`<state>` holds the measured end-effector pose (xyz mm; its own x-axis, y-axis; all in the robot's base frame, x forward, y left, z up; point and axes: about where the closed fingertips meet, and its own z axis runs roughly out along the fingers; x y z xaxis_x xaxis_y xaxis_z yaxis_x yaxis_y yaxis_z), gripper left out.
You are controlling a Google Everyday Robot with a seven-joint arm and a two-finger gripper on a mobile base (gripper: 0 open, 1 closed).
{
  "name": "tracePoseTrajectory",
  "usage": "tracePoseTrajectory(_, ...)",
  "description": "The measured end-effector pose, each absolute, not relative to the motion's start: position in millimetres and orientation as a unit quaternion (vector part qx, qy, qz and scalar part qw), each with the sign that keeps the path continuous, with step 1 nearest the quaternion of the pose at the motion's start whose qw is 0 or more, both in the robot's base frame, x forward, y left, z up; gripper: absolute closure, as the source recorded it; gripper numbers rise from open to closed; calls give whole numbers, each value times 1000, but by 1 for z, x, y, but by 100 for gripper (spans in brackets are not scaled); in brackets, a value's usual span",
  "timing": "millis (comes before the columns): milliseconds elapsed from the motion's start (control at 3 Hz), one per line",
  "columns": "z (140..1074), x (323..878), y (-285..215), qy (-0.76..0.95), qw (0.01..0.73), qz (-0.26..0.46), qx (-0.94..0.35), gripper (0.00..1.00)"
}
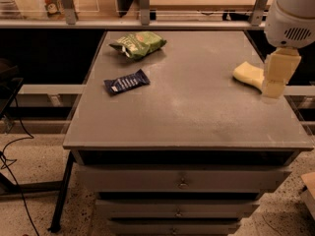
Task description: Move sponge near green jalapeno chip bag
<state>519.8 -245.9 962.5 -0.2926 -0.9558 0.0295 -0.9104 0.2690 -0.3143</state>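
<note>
The pale yellow sponge (247, 74) lies near the right edge of the grey table (187, 107); its right part is hidden behind my gripper. The green jalapeno chip bag (138, 44) lies crinkled at the table's far left. My gripper (276, 77), with cream blocky fingers under a white arm housing, hangs at the right, just in front of and above the sponge's right end.
A flat dark blue packet (126, 82) with a white label lies left of centre, in front of the chip bag. A shelf rail (147, 23) with upright posts runs behind the table. Drawers (182, 181) sit below the tabletop. Cables lie on the floor at the left.
</note>
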Motion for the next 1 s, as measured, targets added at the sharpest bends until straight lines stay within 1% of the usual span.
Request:
tracePoseTrajectory(333,963,520,-246,792,83,-137,-589,0)
tracePoseTrajectory(667,964,540,-258,797,82,-149,-579,0)
tracePoseTrajectory(1000,961,576,-280,811,88,-149,-558,0)
